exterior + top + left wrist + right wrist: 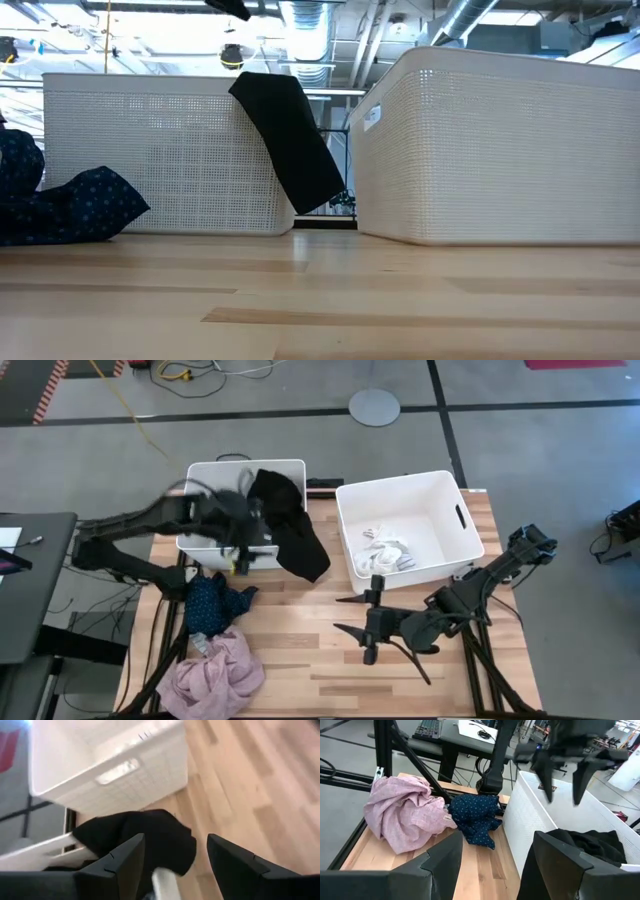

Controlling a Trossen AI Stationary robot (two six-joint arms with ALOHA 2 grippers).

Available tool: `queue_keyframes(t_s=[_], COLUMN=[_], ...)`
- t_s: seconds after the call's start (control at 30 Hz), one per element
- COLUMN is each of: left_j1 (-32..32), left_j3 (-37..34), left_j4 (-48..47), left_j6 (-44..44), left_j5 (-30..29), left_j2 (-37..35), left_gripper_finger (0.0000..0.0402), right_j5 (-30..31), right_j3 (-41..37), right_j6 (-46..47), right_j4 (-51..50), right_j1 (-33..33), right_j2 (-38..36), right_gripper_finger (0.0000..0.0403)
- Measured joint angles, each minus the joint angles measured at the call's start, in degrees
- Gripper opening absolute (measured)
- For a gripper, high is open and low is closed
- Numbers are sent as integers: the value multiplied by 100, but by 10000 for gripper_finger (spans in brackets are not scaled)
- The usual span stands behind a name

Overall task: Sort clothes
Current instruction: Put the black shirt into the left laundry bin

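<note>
Table (330,660) wood (grey floor (540,450) around) | black garment (290,525) over bin rim | both arms' fingers spread

The light is bright and even from above, with only soft, faint shadows. Seen from above, the left tool (232,520) is smeared with blur. In the low view, bright ceiling lights glare behind the white plastic bins (160,150), and the pale wooden desk (320,300) shines a little. The left wrist view is blurry, and the black cloth (150,837) looks soft-edged.
</note>
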Motion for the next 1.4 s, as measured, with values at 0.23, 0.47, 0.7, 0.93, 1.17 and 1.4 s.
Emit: queue_keyframes(t_s=[0.23, 0.47, 0.7, 0.93, 1.17, 1.4], left_j1=[-1486, -2176, -2451, -2368, -2597, -2639], left_j3=[-407, -1033, -1690, -1935, -1976, -1895], left_j4=[210, 616, 1697, 2269, 3117, 3306], left_j6=[394, 748, 1809, 2022, 2657, 2809], left_j5=[-2132, -3814, -5952, -6533, -6461, -6450], left_j2=[532, 1228, 1936, 2429, 2295, 1842], left_gripper_finger=[210, 210, 210, 202, 59, 1], right_j5=[-2, -3, -4, -4, -4, -4], right_j3=[0, 0, 0, -247, -612, -1197], right_j6=[95, 200, 565, 715, 1021, 1300], right_j4=[-67, -105, -443, -362, -215, 349], right_j1=[81, 276, 419, 527, 529, 494], right_j2=[1, 1, 12, 18, 17, 16], right_gripper_finger=[260, 260, 260, 260, 260, 260])
